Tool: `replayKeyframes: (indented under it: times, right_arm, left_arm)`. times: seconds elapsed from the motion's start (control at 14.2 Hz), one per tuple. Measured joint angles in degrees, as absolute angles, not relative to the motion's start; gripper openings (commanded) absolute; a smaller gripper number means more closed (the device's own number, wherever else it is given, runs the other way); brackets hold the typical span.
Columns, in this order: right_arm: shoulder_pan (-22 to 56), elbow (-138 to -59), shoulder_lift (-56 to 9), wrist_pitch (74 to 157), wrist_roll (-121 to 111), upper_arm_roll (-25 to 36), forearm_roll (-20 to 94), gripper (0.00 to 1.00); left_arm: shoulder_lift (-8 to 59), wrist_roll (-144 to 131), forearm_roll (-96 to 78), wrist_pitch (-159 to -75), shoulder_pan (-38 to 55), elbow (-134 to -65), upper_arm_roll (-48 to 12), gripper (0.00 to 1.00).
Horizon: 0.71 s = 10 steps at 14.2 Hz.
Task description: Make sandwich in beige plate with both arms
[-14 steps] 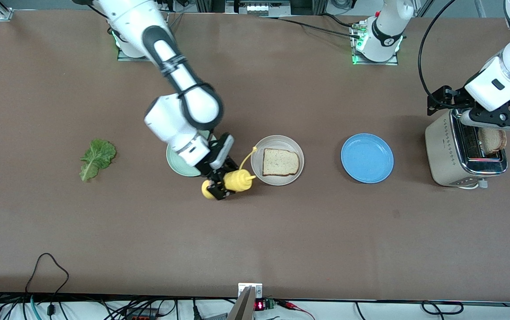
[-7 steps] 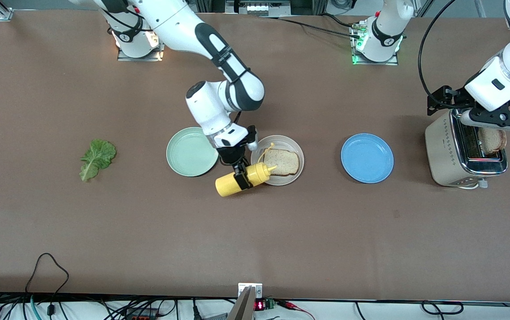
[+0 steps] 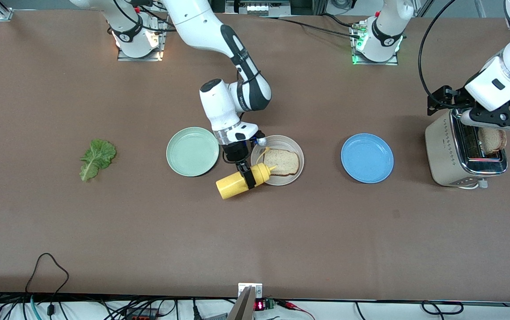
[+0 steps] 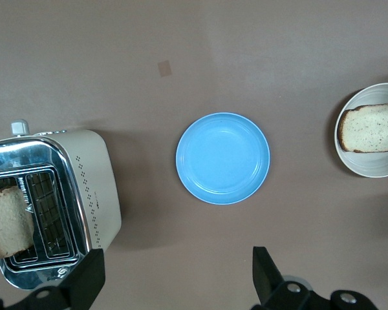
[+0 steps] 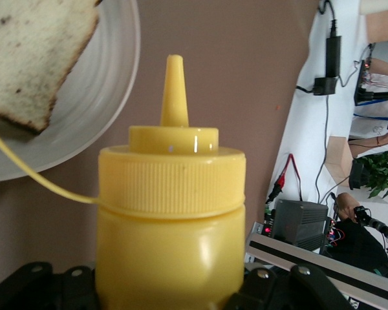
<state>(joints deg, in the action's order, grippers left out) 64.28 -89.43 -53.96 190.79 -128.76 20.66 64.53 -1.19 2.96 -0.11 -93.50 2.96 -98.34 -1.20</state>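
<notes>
One bottle (image 3: 240, 179) has changed place: a second ago we saw the right gripper (image 3: 248, 177) hold it over the bench beside the mint plate (image 3: 192, 151); now it hangs tilted at the rim of the beige plate (image 3: 293, 177), nozzle toward the bread (image 3: 281, 162). The right fingers are clenched on the bottle's middle. We judge that sauce comes next, before lettuce and the second slice.

Containers, near to far:
- Beige plate: one slice lying flat, nothing on it; the sandwich is not yet built.
- Mint plate: nothing in it.
- Blue plate (image 3: 367, 158): nothing in it.
- Toaster (image 3: 464, 153), at the left arm's end: one slice (image 3: 493, 139) standing up out of a slot.

Lettuce (image 3: 96, 158) lies on the bench toward the right arm's end. The left gripper (image 3: 499, 118) hovers over the toaster, unmoved, fingers released.
</notes>
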Motion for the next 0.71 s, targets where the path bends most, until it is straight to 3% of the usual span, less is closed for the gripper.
replayKeyframes:
  times: [0.49, 0.71]
  right_arm:
    - [67.21, -89.41, -55.84, 190.80, -129.47, 21.83, 64.31, 0.33]
    - [67.44, -88.67, -55.67, 190.90, -129.44, 22.59, 69.73, 0.33]
  left_arm:
    - [-1.19, 2.92, -0.11, -93.49, 2.96, -98.34, -1.20, 1.00]
    - [-1.19, 2.91, -0.11, -93.46, 2.96, -98.34, -1.20, 1.00]
